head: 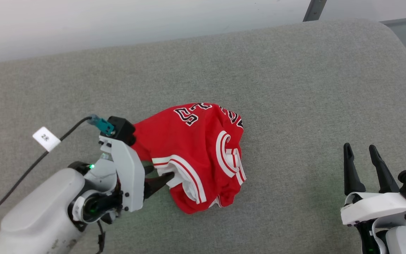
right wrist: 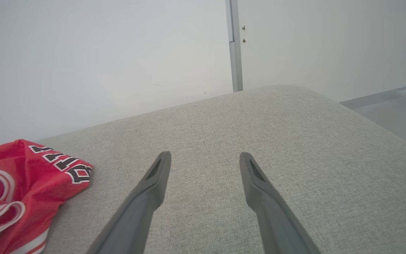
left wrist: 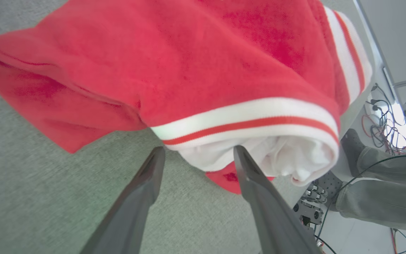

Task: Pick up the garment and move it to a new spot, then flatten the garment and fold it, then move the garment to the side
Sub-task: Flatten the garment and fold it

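A crumpled red jersey shirt (head: 192,151) with striped trim and black numerals lies near the middle of a grey woven cushion (head: 277,88). The left gripper (head: 160,176) has its dark fingers spread at the shirt's striped sleeve edge, clamping nothing. The right gripper (head: 360,148), also parted, hovers well apart.

bright even light, soft shadows, wide-angle wrist distortion

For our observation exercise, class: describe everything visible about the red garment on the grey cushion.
The garment is a red jersey of soft-looking cloth, with white-and-red striped trim and black, white-outlined characters. It lies crumpled in a heap on the grey cushion. The open fingers of the left gripper reach its striped sleeve edge.
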`<state>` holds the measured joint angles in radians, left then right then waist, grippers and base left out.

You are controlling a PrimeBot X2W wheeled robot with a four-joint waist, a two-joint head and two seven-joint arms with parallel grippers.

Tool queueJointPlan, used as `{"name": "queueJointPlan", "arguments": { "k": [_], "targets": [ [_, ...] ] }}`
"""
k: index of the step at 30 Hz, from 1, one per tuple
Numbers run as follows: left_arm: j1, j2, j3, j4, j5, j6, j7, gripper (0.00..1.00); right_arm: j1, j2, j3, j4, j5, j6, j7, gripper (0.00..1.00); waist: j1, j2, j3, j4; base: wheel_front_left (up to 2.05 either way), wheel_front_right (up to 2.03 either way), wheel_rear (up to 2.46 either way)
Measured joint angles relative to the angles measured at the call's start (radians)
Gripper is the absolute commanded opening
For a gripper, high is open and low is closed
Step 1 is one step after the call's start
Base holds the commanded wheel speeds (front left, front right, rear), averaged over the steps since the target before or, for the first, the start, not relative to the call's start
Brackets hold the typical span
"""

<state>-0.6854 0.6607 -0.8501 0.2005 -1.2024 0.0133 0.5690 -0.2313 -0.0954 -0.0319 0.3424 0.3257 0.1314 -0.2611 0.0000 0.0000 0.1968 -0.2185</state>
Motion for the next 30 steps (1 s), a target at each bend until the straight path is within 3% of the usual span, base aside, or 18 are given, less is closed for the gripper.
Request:
{"name": "queueJointPlan", "arguments": {
  "k": [5, 6, 8, 20, 30],
  "targets": [
    [0.009, -0.033, 0.027, -0.005, -0.070, 0.009, 0.013, 1.00, 0.000, -0.001, -0.002, 0.000, 0.000, 0.000, 0.000, 1.00, 0.0000, 0.0000, 0.001, 0.001, 0.00, 0.00, 0.00],
    [0.009, -0.036, 0.031, -0.008, -0.079, 0.010, 0.018, 0.89, 0.000, -0.001, -0.002, 0.000, 0.000, 0.000, 0.000, 1.00, 0.0000, 0.0000, 0.001, 0.002, 0.00, 0.00, 0.00],
    [0.012, -0.047, 0.042, -0.014, -0.111, 0.014, 0.025, 0.00, 0.000, 0.000, -0.002, 0.000, -0.001, 0.000, 0.000, 1.00, 0.0000, 0.0000, 0.001, 0.003, 0.00, 0.00, 0.00],
    [0.017, -0.030, 0.052, -0.028, -0.120, 0.021, 0.038, 0.00, 0.000, 0.000, -0.006, -0.003, -0.003, 0.000, 0.000, 1.00, 0.0000, 0.0000, 0.000, 0.015, 0.00, 0.00, 0.00],
    [0.026, 0.073, 0.072, -0.058, -0.092, 0.052, 0.035, 0.00, 0.003, -0.004, -0.022, -0.003, -0.011, 0.000, 0.000, 1.00, 0.0000, 0.0000, -0.011, 0.043, 0.00, 0.00, 0.00]
  ]
}}
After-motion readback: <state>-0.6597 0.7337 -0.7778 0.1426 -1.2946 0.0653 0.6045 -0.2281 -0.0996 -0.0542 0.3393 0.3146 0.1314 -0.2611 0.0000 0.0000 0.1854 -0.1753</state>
